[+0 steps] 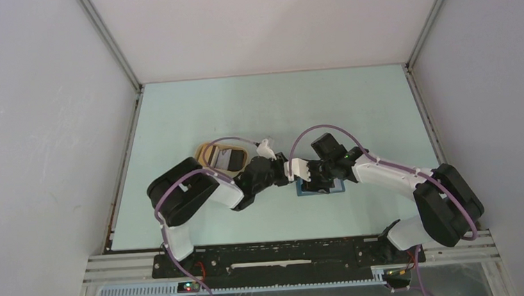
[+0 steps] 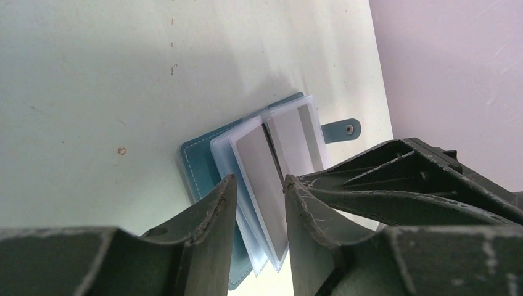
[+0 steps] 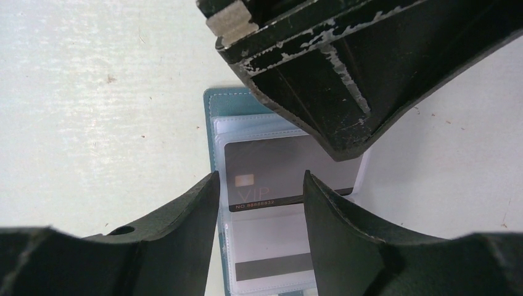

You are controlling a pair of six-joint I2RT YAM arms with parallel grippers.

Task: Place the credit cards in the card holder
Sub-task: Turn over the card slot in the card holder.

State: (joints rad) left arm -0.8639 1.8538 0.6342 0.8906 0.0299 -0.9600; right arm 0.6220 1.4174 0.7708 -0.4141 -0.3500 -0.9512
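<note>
The teal card holder point(image 2: 200, 163) lies open on the table, its clear sleeves fanned up; it also shows in the top view point(image 1: 338, 187) and the right wrist view point(image 3: 216, 98). A grey VIP credit card point(image 3: 271, 172) lies on the upper sleeve. A pale card with a dark stripe point(image 3: 271, 250) sits in the lower sleeve. A grey card face point(image 2: 262, 179) shows in a raised sleeve. My left gripper point(image 2: 259, 185) is open just above that sleeve, its tip over the VIP card's far edge. My right gripper point(image 3: 259, 185) is open right above the holder.
A tan oval tray point(image 1: 209, 154) stands left of the grippers with a dark card point(image 1: 235, 159) in it. Both arms meet over the holder at mid-table point(image 1: 315, 179). Grey walls enclose the pale green table point(image 1: 277, 105).
</note>
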